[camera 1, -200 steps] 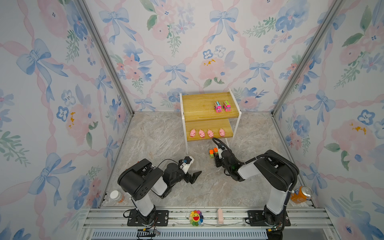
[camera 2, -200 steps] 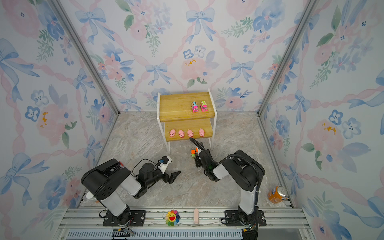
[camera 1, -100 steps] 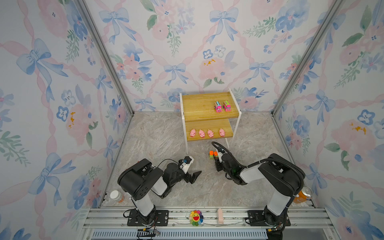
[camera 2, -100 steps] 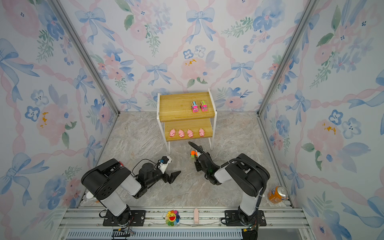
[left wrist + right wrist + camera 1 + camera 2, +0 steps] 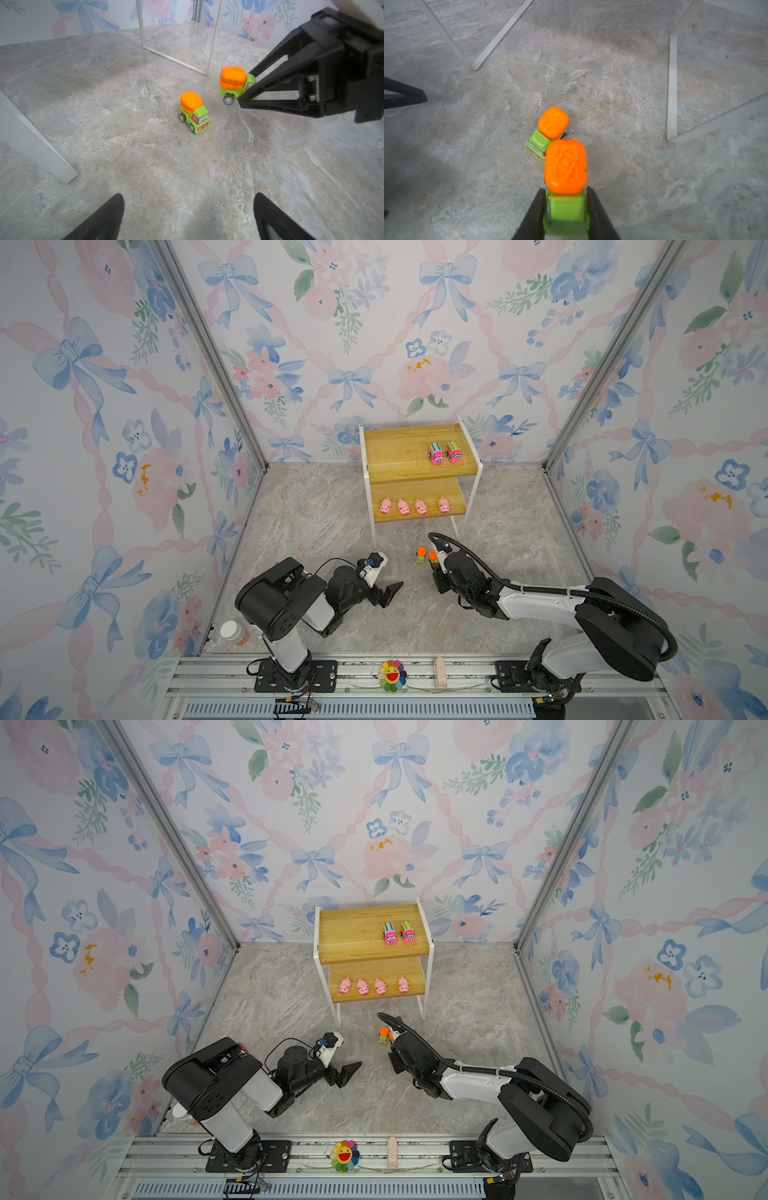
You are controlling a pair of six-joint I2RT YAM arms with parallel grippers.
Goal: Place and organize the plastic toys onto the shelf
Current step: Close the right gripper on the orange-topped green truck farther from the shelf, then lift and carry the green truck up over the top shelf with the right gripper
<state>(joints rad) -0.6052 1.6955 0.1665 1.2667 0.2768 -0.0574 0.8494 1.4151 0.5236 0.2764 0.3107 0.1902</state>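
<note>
Grips one green truck [image 5: 233,81] by its cab in the right jaws, just off the worktop [image 5: 124,145]. Holds the left jaws wide apart, empty, low nearby. Finds the other green truck [image 5: 194,112] upright on the worktop beside it, near the shelf [image 5: 399,448]. Shows four pink pigs [image 5: 403,507] on the lower board, two pink trucks [image 5: 435,454] on top.

A robot lab booth, not a home: two arms [image 5: 286,605] bolted to a metal rail [image 5: 469,670], flowered panels [image 5: 374,323] between aluminium posts [image 5: 207,344], and a floor [image 5: 316,510] that seems printed stone, though I can't be sure.
</note>
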